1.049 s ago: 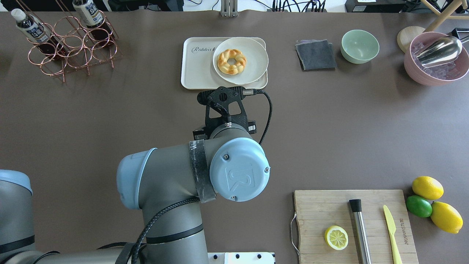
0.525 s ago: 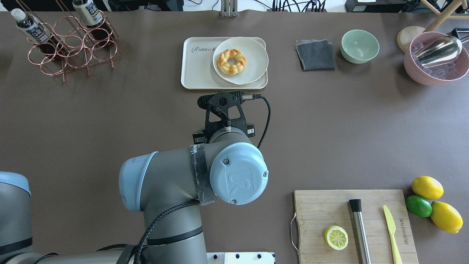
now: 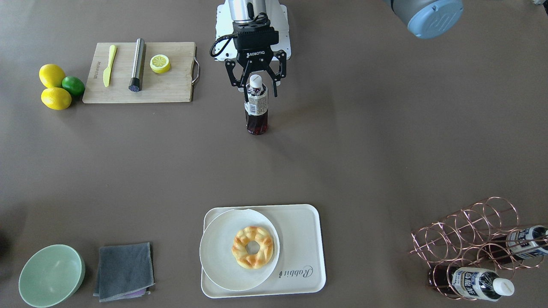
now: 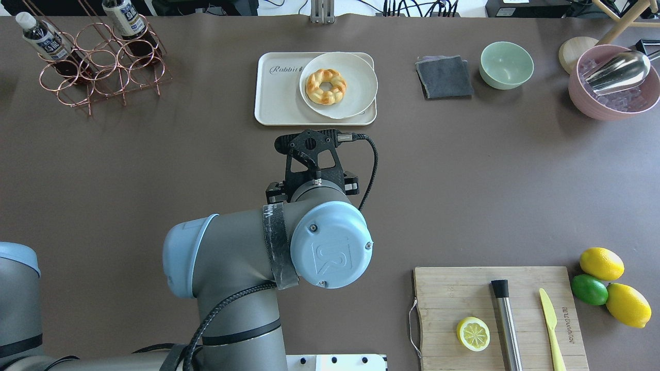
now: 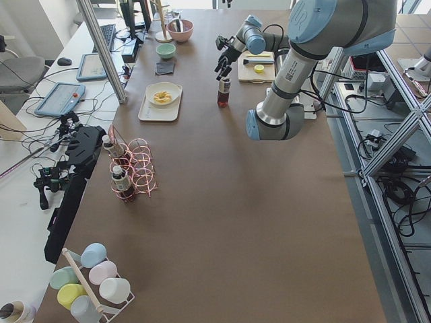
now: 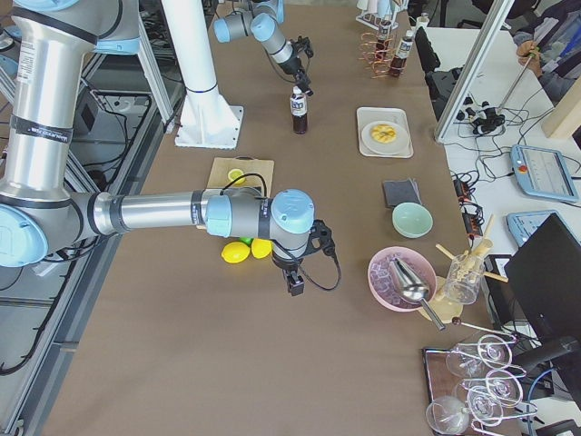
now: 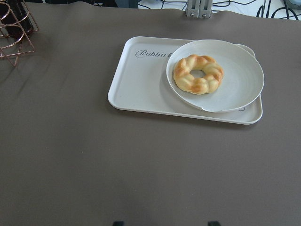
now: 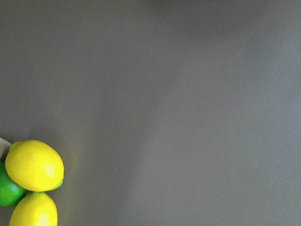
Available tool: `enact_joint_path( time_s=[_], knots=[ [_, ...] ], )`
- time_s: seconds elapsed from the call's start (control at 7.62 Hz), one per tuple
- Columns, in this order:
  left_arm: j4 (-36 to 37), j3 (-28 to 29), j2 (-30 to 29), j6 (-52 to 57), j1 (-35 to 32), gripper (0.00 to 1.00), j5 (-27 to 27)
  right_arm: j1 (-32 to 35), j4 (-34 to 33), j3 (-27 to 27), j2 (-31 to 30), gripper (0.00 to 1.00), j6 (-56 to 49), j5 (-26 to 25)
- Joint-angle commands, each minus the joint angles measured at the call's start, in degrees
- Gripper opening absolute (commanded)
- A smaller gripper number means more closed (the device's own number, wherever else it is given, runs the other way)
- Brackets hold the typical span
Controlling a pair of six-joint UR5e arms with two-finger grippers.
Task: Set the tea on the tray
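Observation:
A tea bottle (image 3: 257, 109) stands upright on the brown table between the robot and the tray, and also shows in the exterior left view (image 5: 223, 93). My left gripper (image 3: 257, 87) is open, with its fingers spread on either side of the bottle's white cap and apart from it. The cream tray (image 3: 299, 239) with the word "Rabbit" lies further out (image 4: 278, 100) (image 7: 141, 80). Two more tea bottles (image 3: 475, 282) rest in a copper wire rack (image 3: 466, 239). My right gripper (image 6: 294, 283) hangs over the table near the lemons (image 8: 34, 165); I cannot tell whether it is open or shut.
A round white plate (image 3: 218, 256) with a ring pastry covers half the tray. A wooden cutting board (image 3: 171, 87) with a lemon half, muddler and knife lies near the robot. A grey cloth (image 3: 124, 269), green bowl (image 3: 51, 273) and pink bowl (image 4: 613, 87) stand further off.
My left wrist has drawn back a little from the tray, toward the robot and slightly to its left. Nothing else has moved.

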Motion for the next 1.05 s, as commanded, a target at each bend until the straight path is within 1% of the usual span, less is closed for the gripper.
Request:
enact_joint_path(
  time_s=[0.0, 0.13, 0.26, 0.39, 0.52, 0.66, 0.79, 0.92],
  knots=[
    [0.1, -2.4, 0.1, 0.4, -0.1, 0.96, -0.2, -0.1, 0.2, 1.0, 0.2, 1.0, 0.3, 1.0],
    [0.5, -6.6, 0.8, 5.8, -0.6, 0.96, -0.5, -0.6, 0.8, 2.0, 2.5, 1.0, 7.2, 2.7],
    [0.5, -11.0, 4.5, 10.3, -1.6, 0.96, -1.7, -2.6, 3.0, 1.9, 5.7, 1.0, 15.2, 2.1],
    [0.5, -13.0, 7.0, 16.5, -6.8, 0.96, -9.5, -4.2, 3.1, 1.9, 11.0, 1.0, 23.1, 0.5],
    [0.5, -13.2, 8.3, 22.1, -12.9, 0.96, -17.3, -6.8, 3.2, 3.0, 13.8, 1.0, 29.6, 0.4],
    [0.2, -13.6, 9.9, 30.5, -19.0, 0.96, -25.1, -10.1, 3.2, 4.3, 16.6, 1.0, 38.0, 0.0],
    [-0.2, -13.8, 13.0, 37.6, -26.6, 0.96, -35.1, -14.0, 3.2, 5.2, 19.7, 1.0, 44.9, -1.7],
    [-1.6, -13.7, 16.7, 45.8, -33.9, 0.97, -44.7, -17.8, 3.8, 6.4, 22.6, 1.0, 51.9, -2.3]
  ],
)
